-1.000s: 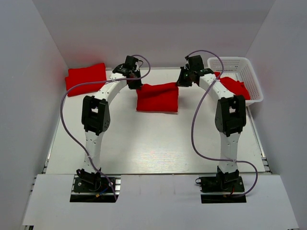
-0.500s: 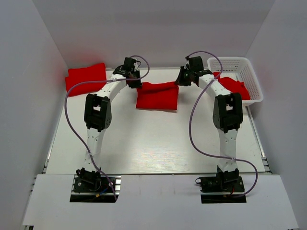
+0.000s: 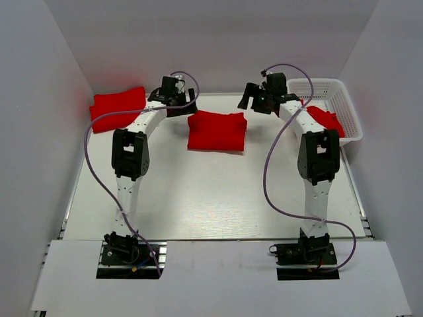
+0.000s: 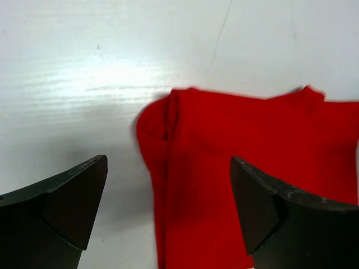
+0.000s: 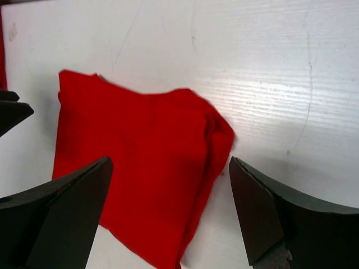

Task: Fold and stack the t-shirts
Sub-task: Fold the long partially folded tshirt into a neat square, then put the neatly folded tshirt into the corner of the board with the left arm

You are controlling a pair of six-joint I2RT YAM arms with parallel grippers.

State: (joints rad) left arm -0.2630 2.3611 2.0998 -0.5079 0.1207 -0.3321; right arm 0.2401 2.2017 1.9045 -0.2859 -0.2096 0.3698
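A folded red t-shirt lies flat on the white table, toward the back middle. My left gripper hovers just beyond its back left corner, and my right gripper just beyond its back right corner. In the left wrist view the left gripper is open, with the t-shirt's corner lying below, between the fingers and free of them. In the right wrist view the right gripper is also open above the t-shirt's other corner. A second folded t-shirt lies at the back left. A third is crumpled in the basket.
A white lattice basket stands at the back right corner, beside the right arm. White walls close in the table on the left, back and right. The arms' purple cables loop over the table's sides.
Both grippers have opened and let go of the middle t-shirt's far corners. They have drawn back and up a little, and the shirt now lies flat.
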